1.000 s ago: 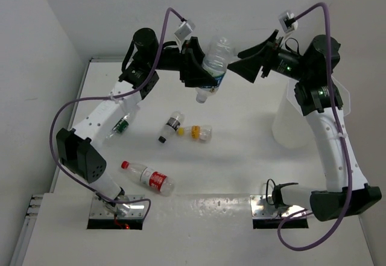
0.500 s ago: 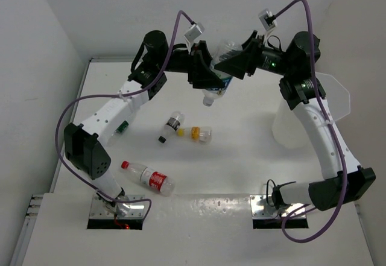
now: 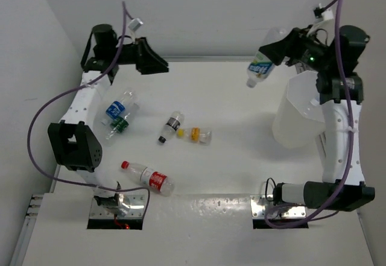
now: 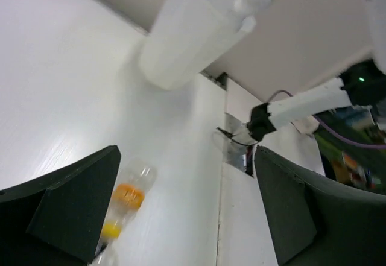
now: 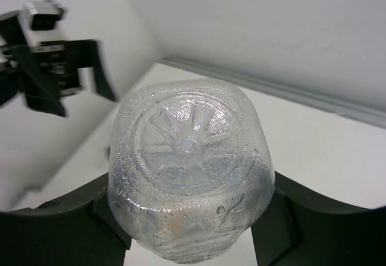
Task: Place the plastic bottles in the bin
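Top view: the right pincer (image 3: 282, 47) pinches a clear bottle (image 3: 263, 61) around its middle, cap pointing to 7 o'clock. The bottle hangs in the air at 10 o'clock of the bin (image 3: 295, 121), apart from it. The left pincer (image 4: 187, 157) is spread wide with nothing in it, raised near the 10 o'clock corner of the surface (image 3: 241, 169). Five bottles lie flat: blue-label (image 3: 114, 109) just beside green-label (image 3: 122, 125) at 9 o'clock, black-cap (image 3: 171, 125) just beside orange (image 3: 199, 134) at centre, and red-cap (image 3: 149, 178) at 7 o'clock.

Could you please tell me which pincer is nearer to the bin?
Right. The right pincer grips a bottle close by the bin; the left pincer hangs open at the table's opposite, far-left side.
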Motion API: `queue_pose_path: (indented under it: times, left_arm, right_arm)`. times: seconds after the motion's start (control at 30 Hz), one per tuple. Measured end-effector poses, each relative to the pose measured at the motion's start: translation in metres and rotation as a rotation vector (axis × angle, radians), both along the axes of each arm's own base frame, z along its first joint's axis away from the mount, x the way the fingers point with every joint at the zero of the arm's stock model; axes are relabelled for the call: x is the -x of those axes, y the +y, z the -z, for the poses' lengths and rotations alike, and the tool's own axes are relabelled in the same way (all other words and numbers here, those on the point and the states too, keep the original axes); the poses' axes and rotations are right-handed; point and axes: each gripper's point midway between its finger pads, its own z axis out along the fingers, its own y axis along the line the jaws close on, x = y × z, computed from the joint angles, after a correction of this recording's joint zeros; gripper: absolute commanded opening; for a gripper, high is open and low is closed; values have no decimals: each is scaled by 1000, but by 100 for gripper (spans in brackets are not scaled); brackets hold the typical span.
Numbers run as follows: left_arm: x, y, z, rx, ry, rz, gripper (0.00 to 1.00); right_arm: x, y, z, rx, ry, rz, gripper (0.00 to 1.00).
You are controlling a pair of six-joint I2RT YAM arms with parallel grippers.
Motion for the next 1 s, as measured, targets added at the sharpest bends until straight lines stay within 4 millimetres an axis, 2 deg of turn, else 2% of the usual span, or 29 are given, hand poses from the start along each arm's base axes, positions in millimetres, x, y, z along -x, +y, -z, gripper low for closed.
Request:
queue_pose_path:
  times: [0.07, 0.13, 0.17, 0.27, 0.33, 0.37, 0.43, 0.5, 0.57, 0.67, 0.7, 0.8, 0.87, 0.9, 1.0]
  left_arm:
    - [-14, 41, 22, -1, 59, -88, 100]
    - [-14, 63, 46, 7, 123, -144, 100]
    - [-10, 64, 55, 6, 148, -155, 100]
    - [-7, 50, 69, -81, 144, -211, 100]
    - [-15, 25, 68, -232, 15, -287, 100]
    - [-12, 10, 65, -285, -59, -293, 100]
    - [14, -21, 61, -366, -182, -252, 100]
    - [38, -31, 59, -424, -256, -228, 100]
    - [42, -20, 60, -496, -313, -288, 100]
    - [45, 3, 76, -624, -393, -365, 100]
    - [54, 13, 91, -691, -406, -371, 100]
    - [72, 28, 115, -781, -422, -363, 100]
    - [88, 41, 127, -832, -457, -338, 100]
    - [95, 46, 129, -851, -481, -322, 100]
    - [113, 58, 134, -922, -563, -225, 87]
  right_arm:
    - [-1, -34, -7, 69, -21, 104, 8]
    - [5, -62, -13, 127, -39, 181, 8]
    - [8, -74, -14, 149, -42, 213, 8]
    - [19, -104, -9, 187, -20, 294, 9]
    - [22, -113, -2, 199, 7, 316, 9]
    - [23, -115, 0, 203, 17, 322, 9]
    - [25, -123, 7, 216, 41, 338, 9]
    - [28, -131, 11, 230, 59, 355, 9]
    - [28, -143, 12, 248, 69, 390, 9]
    - [28, -170, 12, 275, 86, 460, 9]
    - [28, -177, 13, 286, 92, 477, 10]
    - [26, -200, 21, 335, 115, 526, 10]
    - [24, -207, 29, 358, 135, 534, 10]
    - [23, -210, 34, 371, 148, 538, 11]
    - [21, -218, 54, 416, 189, 547, 25]
